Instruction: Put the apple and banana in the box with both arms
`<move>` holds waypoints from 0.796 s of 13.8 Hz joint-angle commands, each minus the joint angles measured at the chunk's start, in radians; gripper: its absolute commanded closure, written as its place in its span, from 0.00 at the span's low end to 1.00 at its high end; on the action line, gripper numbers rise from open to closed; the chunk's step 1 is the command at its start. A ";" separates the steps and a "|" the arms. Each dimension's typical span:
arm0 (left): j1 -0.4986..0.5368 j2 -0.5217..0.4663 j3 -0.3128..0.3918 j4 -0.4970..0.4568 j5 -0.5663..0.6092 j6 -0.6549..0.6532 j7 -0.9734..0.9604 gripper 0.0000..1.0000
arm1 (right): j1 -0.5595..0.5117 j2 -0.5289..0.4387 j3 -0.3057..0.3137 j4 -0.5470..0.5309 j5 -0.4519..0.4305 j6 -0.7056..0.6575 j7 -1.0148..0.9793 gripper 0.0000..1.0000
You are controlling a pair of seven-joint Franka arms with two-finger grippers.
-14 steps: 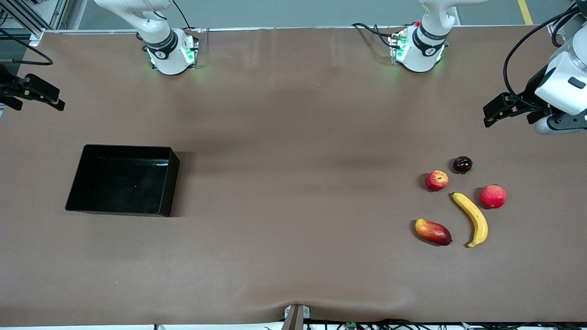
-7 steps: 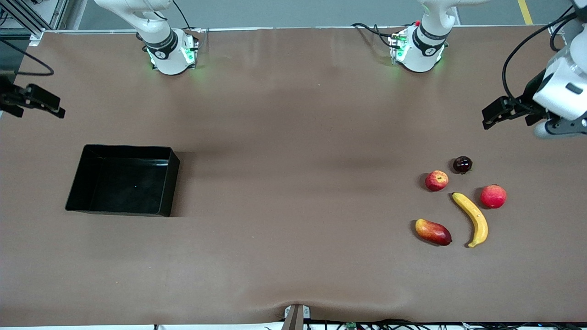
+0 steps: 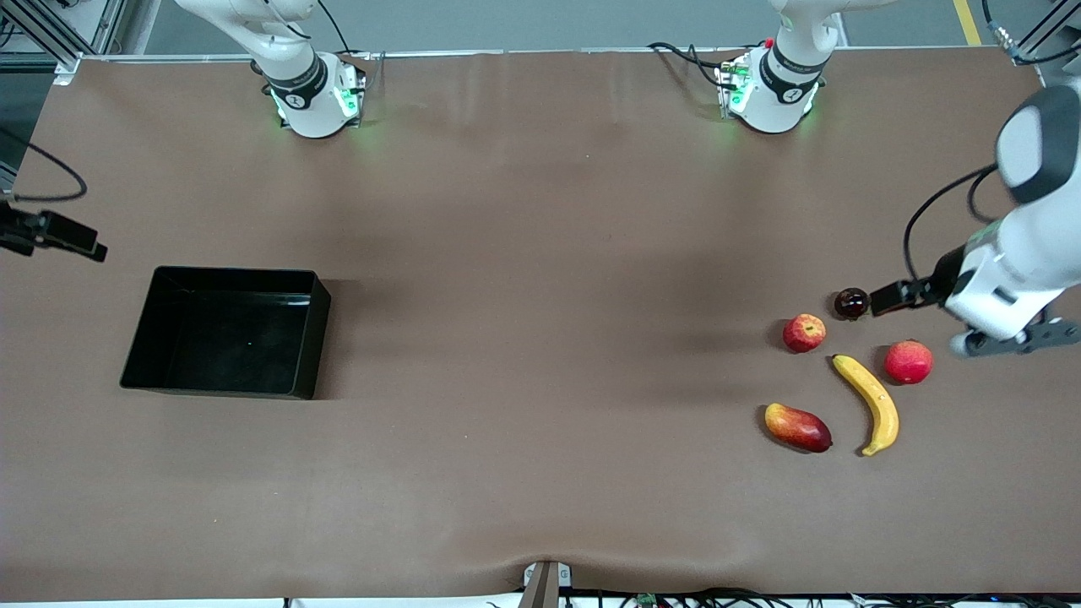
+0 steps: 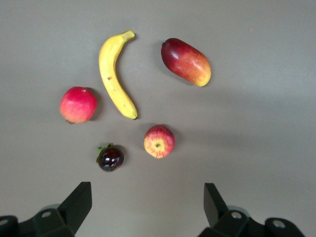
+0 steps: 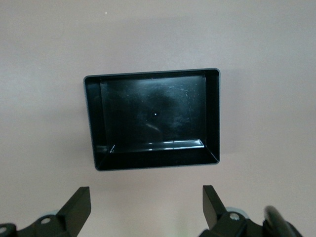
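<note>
Front view shows the brown table (image 3: pixel 540 211) with the box (image 3: pixel 139 338), a shallow black tray, lying toward the right arm's end and holding nothing. All fruit lies toward the left arm's end, well apart from the box. The apple (image 3: pixel 804 333) sits on the table, with a small dark fruit (image 3: pixel 851 302) just beside it and farther from the front camera. The banana (image 3: pixel 870 404) lies nearer to the front camera than the apple, between a pinkish-red round fruit (image 3: pixel 909 361) and a red-yellow mango-like fruit (image 3: pixel 797 426); none of the fruits touch. The left gripper (image 3: pixel 897 297) hangs over the table just beside the dark fruit, released, grasping nothing; the left wrist view shows its fingers (image 4: pixel 79 200) spread wide, with apple, banana and the other fruit all in sight. The right gripper (image 3: pixel 72 236) hangs at the table's edge at the right arm's end, near the box, likewise released and empty; the right wrist view shows its fingers (image 5: pixel 79 205) wide apart.
</note>
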State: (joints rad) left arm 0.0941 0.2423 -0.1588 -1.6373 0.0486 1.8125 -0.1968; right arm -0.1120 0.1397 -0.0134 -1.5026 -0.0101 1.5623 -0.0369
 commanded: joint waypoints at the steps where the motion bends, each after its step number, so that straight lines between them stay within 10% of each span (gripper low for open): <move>1: -0.002 0.006 -0.004 -0.082 0.036 0.101 0.011 0.00 | -0.046 0.089 0.009 0.025 -0.021 0.033 -0.079 0.00; 11: -0.001 0.182 -0.004 -0.180 0.059 0.278 -0.001 0.00 | -0.202 0.323 0.009 -0.022 -0.019 0.244 -0.247 0.00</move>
State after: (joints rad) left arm 0.0909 0.4103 -0.1615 -1.8034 0.0813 2.0720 -0.1953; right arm -0.2894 0.4415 -0.0214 -1.5094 -0.0157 1.7676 -0.2542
